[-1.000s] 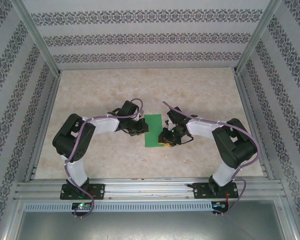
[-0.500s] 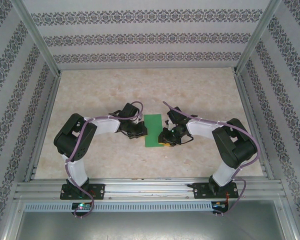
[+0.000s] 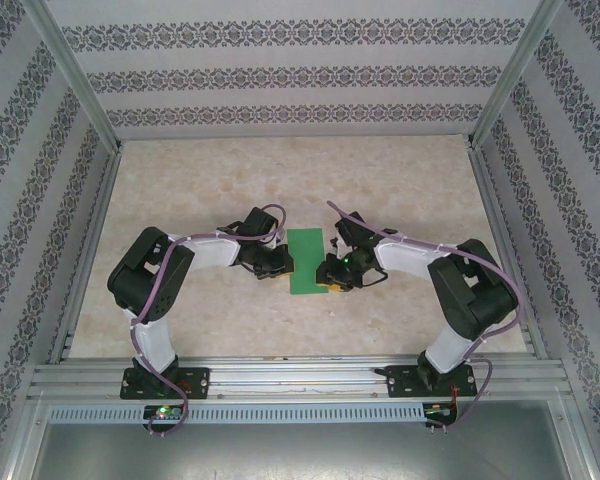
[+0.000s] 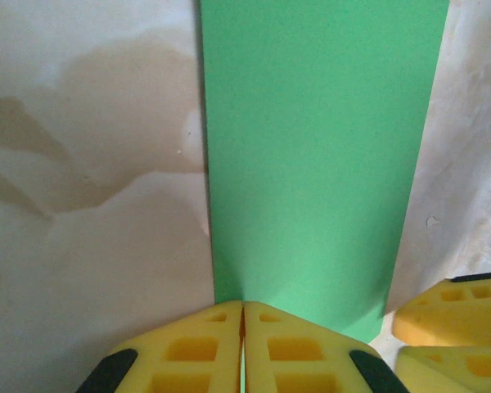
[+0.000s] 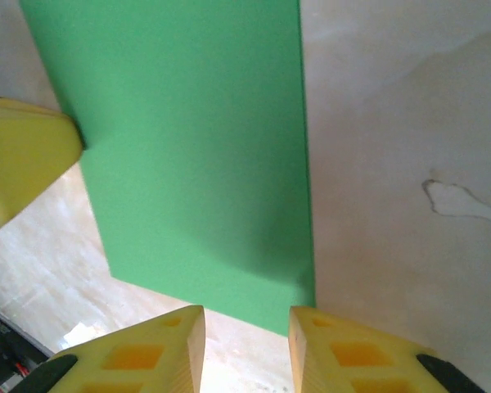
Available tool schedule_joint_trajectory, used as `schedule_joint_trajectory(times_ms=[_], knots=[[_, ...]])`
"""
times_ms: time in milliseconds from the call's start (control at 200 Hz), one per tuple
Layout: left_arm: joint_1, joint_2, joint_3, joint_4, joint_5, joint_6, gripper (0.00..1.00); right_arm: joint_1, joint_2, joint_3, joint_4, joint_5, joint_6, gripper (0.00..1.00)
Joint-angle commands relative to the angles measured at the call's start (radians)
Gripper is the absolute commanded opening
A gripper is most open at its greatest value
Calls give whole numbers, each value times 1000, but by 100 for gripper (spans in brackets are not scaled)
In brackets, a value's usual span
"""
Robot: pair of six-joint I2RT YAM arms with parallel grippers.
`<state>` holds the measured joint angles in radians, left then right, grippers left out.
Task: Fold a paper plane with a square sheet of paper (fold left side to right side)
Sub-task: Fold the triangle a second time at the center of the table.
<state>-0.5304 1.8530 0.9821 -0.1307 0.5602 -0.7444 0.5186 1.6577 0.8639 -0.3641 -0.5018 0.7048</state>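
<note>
- One square sheet of paper (image 3: 305,260) is lying flat, showing as a single green rectangle.
- One table (image 3: 280,180) is carrying it.
- Two arms are reaching in: one left arm (image 3: 150,280) and one right arm (image 3: 460,290).
- Two grippers are sitting at the sheet: the left gripper (image 3: 278,262) and the right gripper (image 3: 332,272).
- Four yellow fingers (image 4: 188,352) are showing, two on each gripper.
- Two purple cables (image 3: 270,210) are running, one along each arm.
- Three patterned walls (image 3: 290,75) are standing around the table.

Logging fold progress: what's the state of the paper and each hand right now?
Thin bright green paper sheet: folded into a narrow rectangle, flat on the beige marbled table.
Left yellow-fingered hand: shut, tips at the sheet's left edge.
Right yellow-fingered hand: open, at the sheet's near right corner.
</note>
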Motion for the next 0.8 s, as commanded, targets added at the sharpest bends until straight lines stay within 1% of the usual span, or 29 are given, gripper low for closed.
schedule_joint_trajectory(times_ms=[0, 320, 445, 640, 794], knots=[[-12, 34, -11, -67, -24, 21, 9, -22, -50, -18, -22, 16, -6, 34], [-11, 41, -5, -89, -38, 19, 8, -5, -13, -31, -41, 17, -16, 34], [-11, 38, -2, -114, -51, 22, 6, 9, 3, -25, -55, 30, -16, 34], [-12, 19, -17, -136, -64, 39, 6, 13, -9, -23, -77, 60, -17, 35], [-11, 4, -43, -121, -63, 29, 6, 14, -10, -22, -85, 53, -24, 35]])
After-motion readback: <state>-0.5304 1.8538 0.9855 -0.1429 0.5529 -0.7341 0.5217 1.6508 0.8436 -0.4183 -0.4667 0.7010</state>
